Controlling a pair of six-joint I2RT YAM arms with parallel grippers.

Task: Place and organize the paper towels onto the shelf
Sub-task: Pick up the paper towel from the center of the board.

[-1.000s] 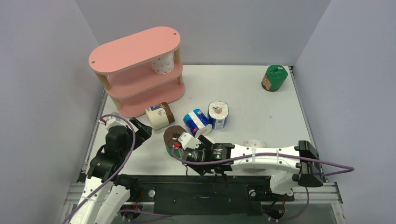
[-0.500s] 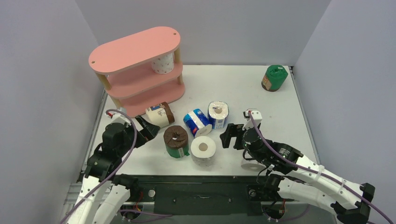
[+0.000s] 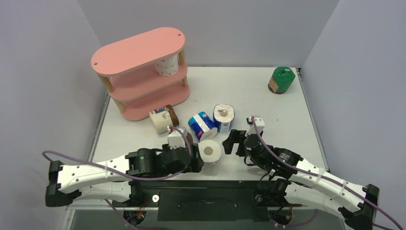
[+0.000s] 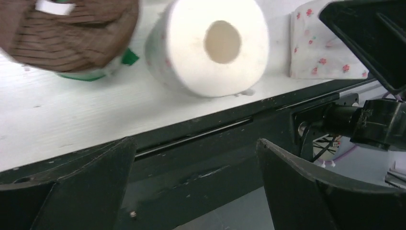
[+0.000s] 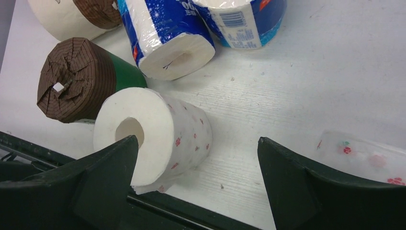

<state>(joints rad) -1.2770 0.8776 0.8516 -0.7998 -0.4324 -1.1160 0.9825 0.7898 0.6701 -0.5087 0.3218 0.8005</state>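
The pink shelf (image 3: 139, 50) stands at the far left with one dotted white roll (image 3: 166, 64) on its middle tier. A dotted white roll (image 3: 209, 151) stands upright near the front edge; it also shows in the right wrist view (image 5: 153, 134) and the left wrist view (image 4: 210, 45). Beside it lies a brown-and-green roll (image 5: 72, 79). Two blue rolls (image 3: 201, 124) (image 3: 223, 117) and a beige roll (image 3: 163, 119) lie behind. My left gripper (image 3: 194, 163) (image 4: 196, 163) is open and empty over the front edge. My right gripper (image 3: 231, 143) (image 5: 196, 163) is open and empty, just right of the standing white roll.
A green roll (image 3: 280, 79) stands at the far right corner. Another dotted white roll (image 5: 364, 153) lies under my right arm near the front edge. The table's black front rail (image 4: 191, 139) is right beneath my left gripper.
My left arm has swung from the left side across the front, its gripper now at the brown and white rolls. My right arm has pulled back right, leaving the white roll standing.
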